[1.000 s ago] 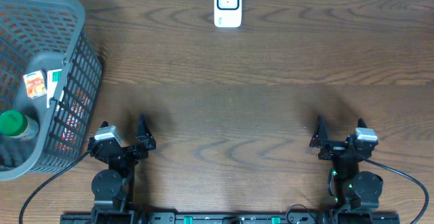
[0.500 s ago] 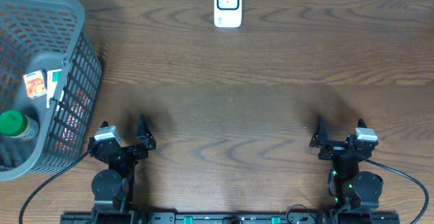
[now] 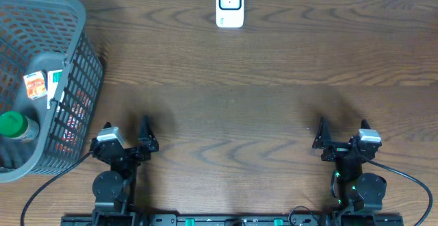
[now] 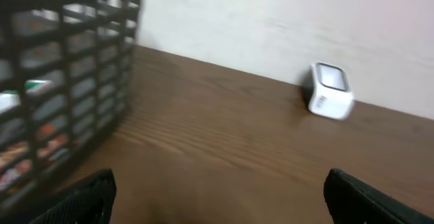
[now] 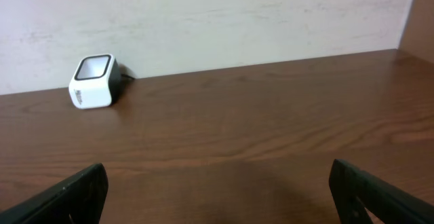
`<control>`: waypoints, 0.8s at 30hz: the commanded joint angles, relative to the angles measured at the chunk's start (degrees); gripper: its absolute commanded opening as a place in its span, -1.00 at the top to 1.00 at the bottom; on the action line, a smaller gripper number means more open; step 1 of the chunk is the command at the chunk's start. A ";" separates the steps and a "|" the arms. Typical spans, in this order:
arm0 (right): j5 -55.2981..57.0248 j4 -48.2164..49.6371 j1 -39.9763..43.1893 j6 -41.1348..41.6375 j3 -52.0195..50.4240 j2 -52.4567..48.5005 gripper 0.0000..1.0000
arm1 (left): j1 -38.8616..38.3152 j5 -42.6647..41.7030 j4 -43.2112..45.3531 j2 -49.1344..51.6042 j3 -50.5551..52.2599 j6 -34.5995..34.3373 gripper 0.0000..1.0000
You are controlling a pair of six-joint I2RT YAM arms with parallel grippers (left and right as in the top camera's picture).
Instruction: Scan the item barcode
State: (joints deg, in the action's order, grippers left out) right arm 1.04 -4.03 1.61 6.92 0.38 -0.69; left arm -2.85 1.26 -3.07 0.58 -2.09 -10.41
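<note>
The white barcode scanner (image 3: 230,5) stands at the far middle edge of the table, also seen as the scanner (image 4: 330,90) in the left wrist view and the scanner (image 5: 93,81) in the right wrist view. Items lie in a grey basket (image 3: 85,82) at the left: a green-capped bottle (image 3: 14,125) and small cartons (image 3: 35,84). My left gripper (image 3: 126,138) sits open at the near edge, just right of the basket, with nothing between its fingers. My right gripper (image 3: 342,135) is open and empty at the near right.
The basket wall (image 4: 68,81) fills the left of the left wrist view, close to my left gripper (image 4: 220,193). Bare wooden table (image 5: 271,129) stretches from my right gripper (image 5: 220,193) to the scanner and a pale wall behind.
The left gripper has edged very slightly to the right and its wrist view is blurred by motion. The right arm has not moved.
</note>
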 commanded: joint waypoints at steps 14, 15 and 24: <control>-0.48 -0.26 -0.52 -0.79 -0.09 0.39 -0.99 | -0.22 -18.53 -10.95 13.75 -20.85 8.31 -0.96; -0.48 -0.26 -0.52 -0.79 -0.09 0.39 -0.99 | -0.22 -18.18 -13.55 17.62 -25.64 8.37 -0.96; -0.48 -0.26 -0.52 -0.79 -0.09 0.39 -0.99 | 2.27 -1.01 -46.05 51.87 -78.42 4.22 -0.96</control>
State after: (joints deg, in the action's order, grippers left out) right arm 0.84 -4.10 1.61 6.90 0.38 -0.67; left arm -2.22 -11.94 -42.19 44.27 -65.84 -2.28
